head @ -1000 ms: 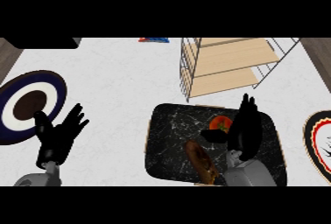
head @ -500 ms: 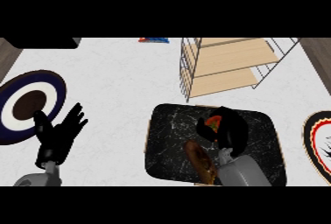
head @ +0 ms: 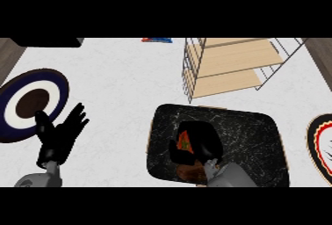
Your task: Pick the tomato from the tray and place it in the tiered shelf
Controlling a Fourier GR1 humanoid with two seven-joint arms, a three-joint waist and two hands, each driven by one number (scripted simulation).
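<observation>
R side: right robot hand (head: 202, 139) is down inside the tray (head: 256, 132), fingers curled over the tomato (head: 183, 142). Only a red-orange patch w/ a bit of green shows, at the hand's left side between thumb & fingers. The rest of the tomato is hidden under the black palm. Can't tell if it's off the tray floor or resting on it.

Tray is black w/ white marble veins & rounded corners, flat on the white bench (head: 123, 83). Just behind that hand, toward the robot, a brown item (head: 188, 172) lies in the tray, partly covered by the grey forearm; can't tell what it is.

Tiered shelf (head: 233, 61) stands ahead of the right robot hand & a little to its right, past the tray's far edge, near it but apart. It has a wire frame & pale wood boards, three levels visible.

L side: left robot hand (head: 62, 134) rests at lower left, well apart from the tray, fingers straight & spread, pointing up, holding nothing. Just ahead & left of it is a navy-and-white plate (head: 55, 85) w/ brown centre. The fingers overlap its rim in the view; can't tell if they touch it.

Far right of the right robot hand, cut by the view's edge, is a dark-rimmed plate (head: 321, 132) w/ red band & cream centre. Far ahead at the top edge is a small red-and-blue item (head: 157, 39), any print too small to read.
</observation>
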